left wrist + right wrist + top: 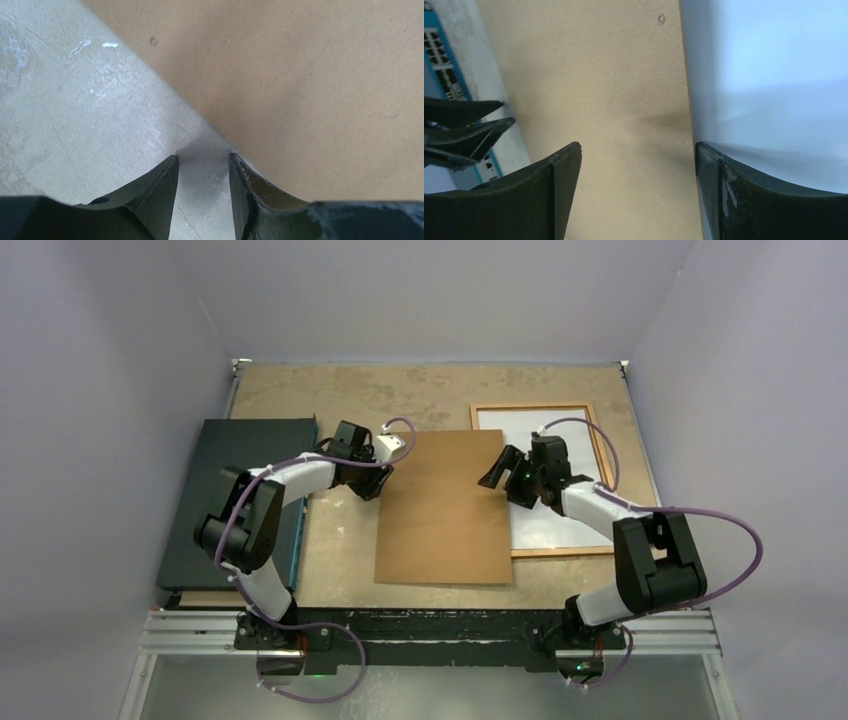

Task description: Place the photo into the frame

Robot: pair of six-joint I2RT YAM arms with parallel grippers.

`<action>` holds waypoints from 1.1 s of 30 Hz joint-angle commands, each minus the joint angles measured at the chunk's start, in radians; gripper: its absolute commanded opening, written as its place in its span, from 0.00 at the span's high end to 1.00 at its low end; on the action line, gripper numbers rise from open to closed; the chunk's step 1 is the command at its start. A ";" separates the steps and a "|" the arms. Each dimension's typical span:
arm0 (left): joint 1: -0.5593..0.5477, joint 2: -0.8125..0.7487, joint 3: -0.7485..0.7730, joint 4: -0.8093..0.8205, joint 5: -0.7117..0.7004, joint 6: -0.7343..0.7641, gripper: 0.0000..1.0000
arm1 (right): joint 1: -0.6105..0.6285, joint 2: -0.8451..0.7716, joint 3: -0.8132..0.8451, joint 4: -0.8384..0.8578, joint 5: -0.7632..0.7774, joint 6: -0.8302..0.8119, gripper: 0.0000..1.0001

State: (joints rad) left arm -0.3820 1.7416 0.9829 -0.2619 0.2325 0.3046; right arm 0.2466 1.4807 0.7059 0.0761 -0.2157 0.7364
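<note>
The orange-brown wooden frame [530, 408] lies flat at the right back, and a pale white surface [572, 442] fills it. No printed plant picture shows in any view. A plain brown backing board [445, 510] lies in the middle, its right edge over the frame's left side. My left gripper [383, 477] is low at the board's left edge, open by a narrow gap and empty [202, 162]. My right gripper [503, 472] is open wide and empty, straddling the board's right edge [638, 147], one finger over the board [614, 100] and the other over the white surface [774, 75].
A dark flat box [240, 500] with a blue edge lies at the left, under the left arm. It shows in the right wrist view [439, 50] behind the left gripper's fingers [464, 130]. Grey walls close in the speckled table [75, 100] on three sides.
</note>
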 commanded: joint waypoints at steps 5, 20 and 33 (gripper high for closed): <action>-0.046 0.110 -0.026 -0.027 0.083 -0.066 0.63 | 0.000 -0.133 -0.002 0.126 -0.237 0.038 0.19; -0.052 0.105 -0.013 -0.037 0.079 -0.067 0.65 | 0.001 -0.190 0.022 0.197 -0.414 0.046 0.37; -0.024 -0.005 0.143 -0.134 0.071 -0.118 0.53 | -0.006 -0.188 0.229 0.076 -0.308 0.002 1.00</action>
State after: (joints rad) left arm -0.4118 1.7782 1.0458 -0.2905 0.2565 0.2508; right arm 0.2413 1.3182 0.7967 0.1211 -0.5606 0.7761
